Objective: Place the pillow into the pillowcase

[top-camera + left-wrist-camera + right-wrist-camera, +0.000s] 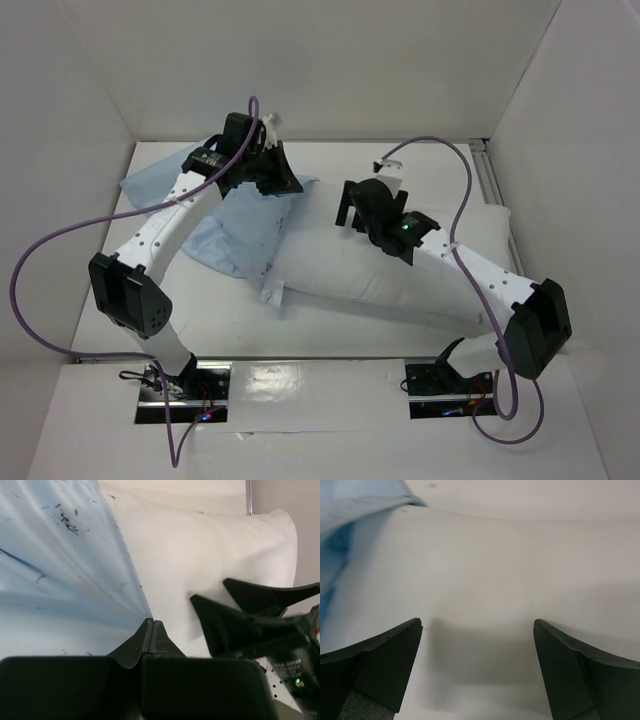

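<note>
Pillow [400, 285] lies from desk [330, 160] middle to right edge, right arm above it. Pillowcase [225, 235] at far-left, overlapping pillow end. Left gripper [151, 630] pinches pillowcase edge tight. Right gripper [477, 625] spread wide over pillow. Purple cable [430, 139] arches above.

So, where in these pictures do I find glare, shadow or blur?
Top external: glare at the near edge of the table. Right wrist: a soft shadow on the pillow beneath the open right end effector. Left wrist: the pillowcase specks look fairly sharp.
</note>
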Controlling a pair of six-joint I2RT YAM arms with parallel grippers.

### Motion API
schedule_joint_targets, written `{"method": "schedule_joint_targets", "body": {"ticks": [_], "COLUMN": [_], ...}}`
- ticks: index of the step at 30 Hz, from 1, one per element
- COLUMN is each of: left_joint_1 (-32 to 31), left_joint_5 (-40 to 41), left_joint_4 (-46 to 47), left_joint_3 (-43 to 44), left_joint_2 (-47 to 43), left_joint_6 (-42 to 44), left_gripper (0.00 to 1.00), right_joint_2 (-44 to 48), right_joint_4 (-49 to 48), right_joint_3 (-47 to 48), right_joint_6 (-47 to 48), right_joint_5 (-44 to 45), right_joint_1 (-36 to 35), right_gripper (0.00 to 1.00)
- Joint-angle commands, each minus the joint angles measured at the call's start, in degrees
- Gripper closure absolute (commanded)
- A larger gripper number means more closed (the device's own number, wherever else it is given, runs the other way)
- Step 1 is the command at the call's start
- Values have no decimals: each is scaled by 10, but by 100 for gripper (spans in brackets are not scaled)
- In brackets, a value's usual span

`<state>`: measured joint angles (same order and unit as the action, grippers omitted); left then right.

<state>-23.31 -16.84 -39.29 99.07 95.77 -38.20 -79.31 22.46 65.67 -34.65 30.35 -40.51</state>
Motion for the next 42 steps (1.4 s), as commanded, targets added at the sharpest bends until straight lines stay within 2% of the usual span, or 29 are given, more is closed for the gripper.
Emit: {"method": "schedule_joint_targets", "body": {"ticks": [1, 3, 5, 7, 8, 9, 10, 11, 12, 13, 16, 18, 20, 23, 24, 26, 29, 30, 31, 35, 37, 38, 42], "left_joint_1": [-23, -31, -45, -62, -69, -75, -83, -99, -108, -116, -139, -144, -150, -170, -176, -176, -176, -176, -176, -176, -176, -176, -176], "left_joint_5": [-9, -1, -1, 12, 12, 12, 12, 17, 17, 22, 15, 6, -3, 1, 7, 15, 49, 69, 80, 151, 193, 210, 294], "left_joint_4": [18, 18, 18, 13, 13, 13, 4, -2, -10, -19, -54, -72, -72, -72, -66, -55, -75, -83, -90, -112, -117, -117, -117], "left_joint_3": [9, 10, 20, 20, 26, 38, 47, 59, 89, 108, 185, 239, 247, 217, 168, 127, 108, 108, 108, 115, 115, 115, 77], "left_joint_2": [13, 20, 28, 35, 44, 50, 58, 75, 84, 93, 121, 134, 134, 134, 134, 139, 152, 160, 160, 144, 109, 95, 7], "left_joint_6": [-13, -13, -13, -13, -13, -18, -18, -18, -18, -18, -6, -6, -6, 0, 0, 0, 21, 28, 36, 72, 85, 93, 103], "left_gripper": [100, 100, 100, 100, 100, 100, 100, 100, 100, 100, 100, 100, 100, 100, 100, 100, 97, 90, 70, 18, 16, 12, 9], "right_joint_2": [22, 48, 79, 97, 109, 109, 109, 109, 97, 92, 92, 114, 130, 148, 148, 141, 135, 130, 130, 119, 112, 107, 101], "right_joint_4": [171, 198, 205, 161, 131, 98, 39, 16, -1, -19, -19, -19, -24, -30, -30, -36, -49, -49, -49, -64, -64, -64, -64], "right_joint_3": [13, -13, -40, -90, -109, -144, -156, -156, -156, -128, -45, 2, 8, -35, -52, -104, -155, -162, -162, -170, -165, -158, -152], "right_joint_6": [-4, -12, -12, -18, -18, -18, -18, -24, -31, -31, -37, -44, -52, -85, -98, -133, -165, -171, -171, -166, -159, -159, -147], "right_joint_5": [57, 57, 21, -41, -71, -102, -139, -150, -150, -150, -131, -83, -44, -18, -18, -10, -15, -22, -22, -29, -29, -29, -40], "right_joint_1": [34, 39, 39, 39, 39, 39, 39, 45, 45, 45, 45, 45, 45, 45, 45, 45, 45, 45, 45, 45, 45, 45, 50], "right_gripper": [0, 0, 0, 0, 3, 11, 26, 70, 91, 100, 100, 100, 100, 100, 100, 100, 100, 100, 100, 100, 100, 100, 100]}}
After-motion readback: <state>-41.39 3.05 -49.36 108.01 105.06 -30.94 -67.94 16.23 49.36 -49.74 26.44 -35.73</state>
